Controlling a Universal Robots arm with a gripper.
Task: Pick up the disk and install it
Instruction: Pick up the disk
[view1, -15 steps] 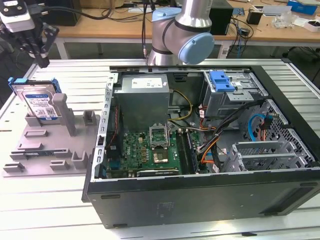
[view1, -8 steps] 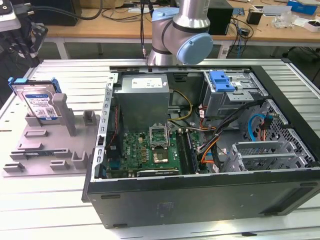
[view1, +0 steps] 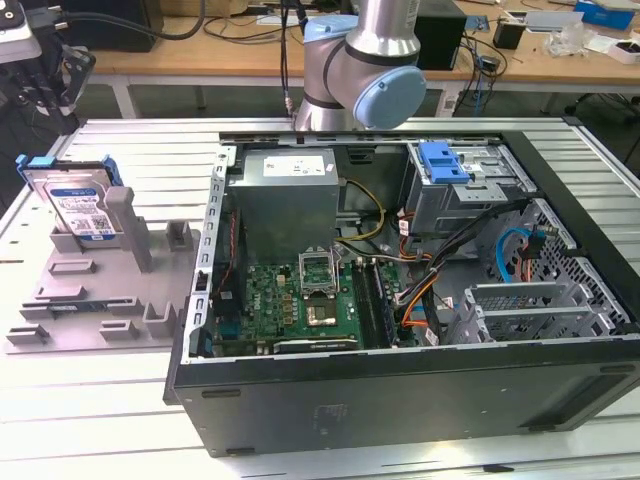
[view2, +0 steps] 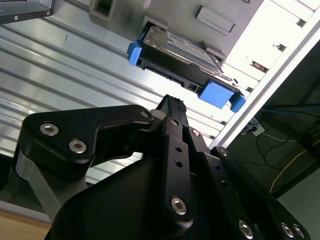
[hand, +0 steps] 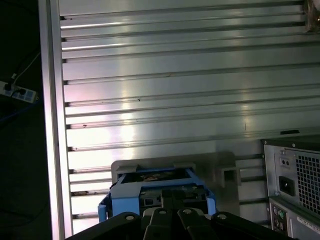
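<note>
My claw (view2: 172, 102), now closed, should line up squarely over the standing disk (view1: 75, 205), nine o'clock of the case (view1: 400, 395) in the exterior view.

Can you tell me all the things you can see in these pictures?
disk: one, silver-grey with a blue frame and a white-and-blue label, propped up in the holder at the exterior view's left.
holder: one, grey, on the table beside the computer case.
computer case: one, black, lying open in the middle of the table.
power-supply box: one, grey, inside the case.
circuit board: one, green, on the floor of the case.
latch: one, blue, on the drive cage inside the case.
table: one, silver and ribbed, under everything.
robot arm: one, silver with pale blue caps, behind the case.
</note>
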